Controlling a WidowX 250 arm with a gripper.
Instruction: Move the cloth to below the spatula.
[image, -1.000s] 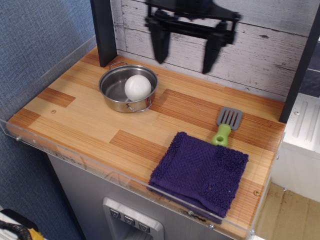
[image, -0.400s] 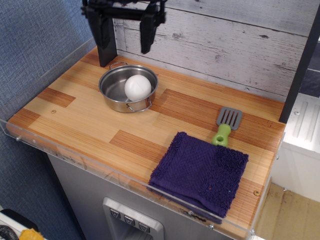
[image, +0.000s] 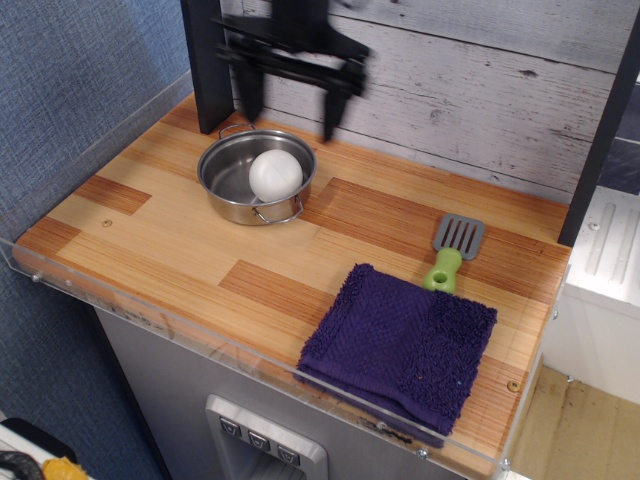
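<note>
Wooden counter (image: 180, 235) carries the cloth (image: 400, 345), soft, limp and light, touching the spatula (image: 452, 249) handle's near end, best pinched at a corner; tool (image: 290, 100) hangs spread, empty, well apart.

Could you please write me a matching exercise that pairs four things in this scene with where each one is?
Things:
1. cloth
2. spatula
3. ball
4. gripper

Places:
A. inside the pot
B. in the air at the back, above the pot
C. at the front right corner of the counter
D. just behind the cloth, handle toward it

Pairs: 1-C, 2-D, 3-A, 4-B
</note>
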